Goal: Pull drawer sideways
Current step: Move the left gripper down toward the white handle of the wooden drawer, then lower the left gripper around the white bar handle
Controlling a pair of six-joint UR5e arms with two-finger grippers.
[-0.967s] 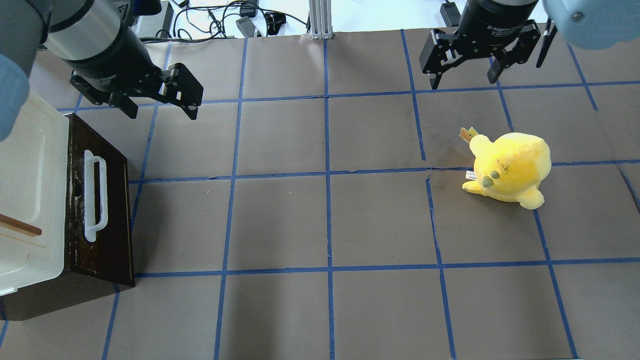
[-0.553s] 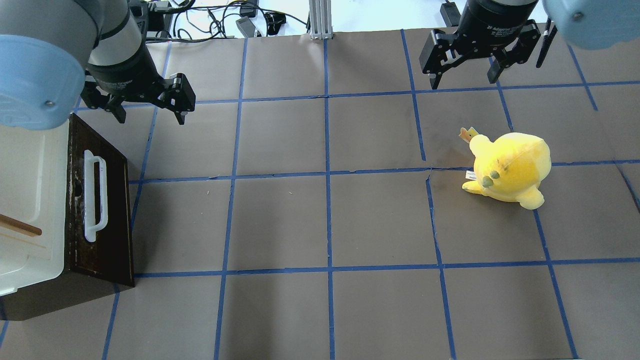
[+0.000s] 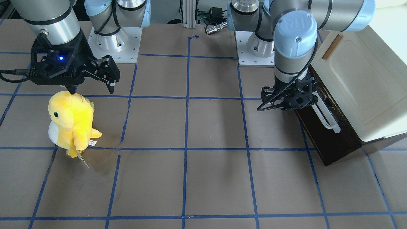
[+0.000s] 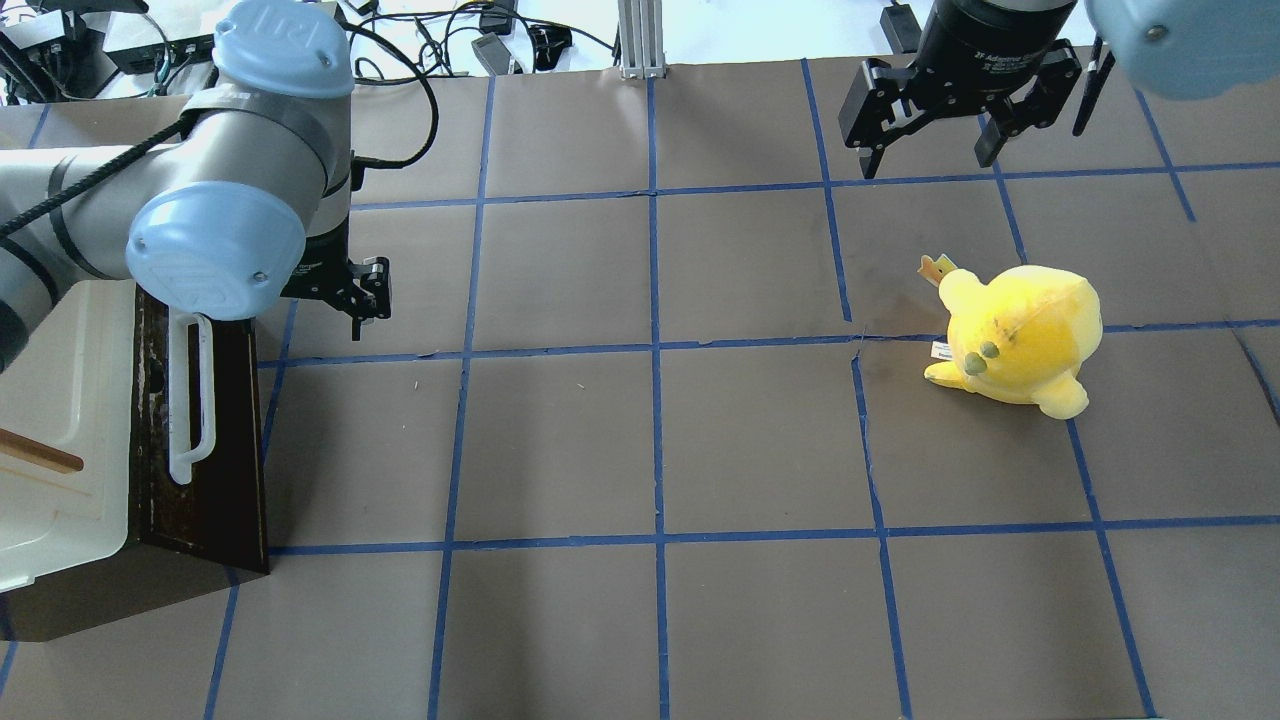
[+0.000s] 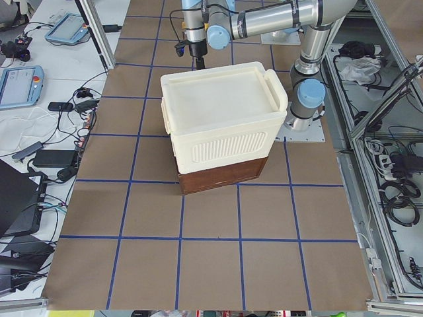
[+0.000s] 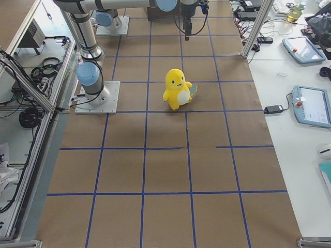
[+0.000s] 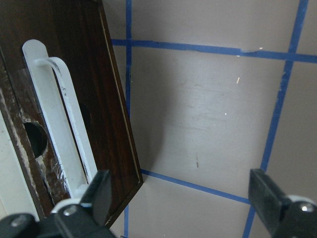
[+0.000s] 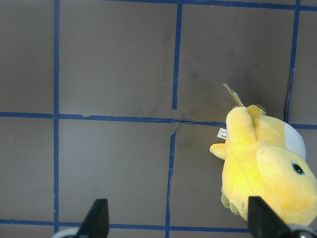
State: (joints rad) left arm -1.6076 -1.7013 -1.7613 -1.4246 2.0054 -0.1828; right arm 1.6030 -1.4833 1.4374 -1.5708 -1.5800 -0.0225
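The dark brown drawer (image 4: 225, 470) sits closed under a cream cabinet, its white loop handle (image 4: 190, 400) facing the open table. It also shows in the front view (image 3: 321, 140) and the left wrist view (image 7: 106, 94). My left gripper (image 4: 310, 305) is open and empty, hanging low just beside the far end of the handle (image 3: 324, 116). In the left wrist view one fingertip (image 7: 99, 191) lies over the drawer front by the handle (image 7: 59, 124), and the other is over the table. My right gripper (image 4: 928, 160) is open and empty, far from the drawer.
The cream cabinet (image 4: 60, 370) with a small brown wooden handle (image 4: 40, 452) sits on top of the drawer at the table's left edge. A yellow plush toy (image 4: 1020, 335) stands on the right side, below my right gripper (image 3: 92, 89). Blue tape lines grid the brown table.
My left arm has swung down and towards the drawer, bringing the open gripper from behind the cabinet to the far end of the handle. The right arm and the toy have not moved.
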